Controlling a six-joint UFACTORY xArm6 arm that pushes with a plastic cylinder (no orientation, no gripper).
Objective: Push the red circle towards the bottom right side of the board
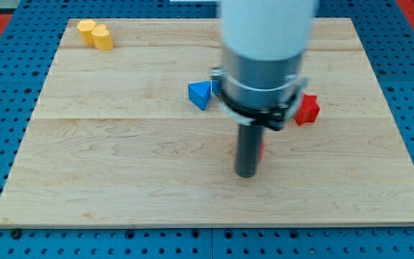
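The red circle (261, 149) is almost wholly hidden behind my rod, with only a thin red sliver showing at the rod's right edge, near the middle of the board. My tip (246, 174) rests on the board just in front of and to the left of that sliver, touching or nearly touching it. A red star-shaped block (307, 109) lies up and to the right of the rod. A blue triangle (200, 94) lies up and to the left, with a second blue piece partly hidden behind the arm.
A yellow hexagon and a yellow heart block sit together at the view's top left corner of the wooden board (121, 180). The arm's wide white and grey body (264, 57) covers the board's top centre. Blue pegboard surrounds the board.
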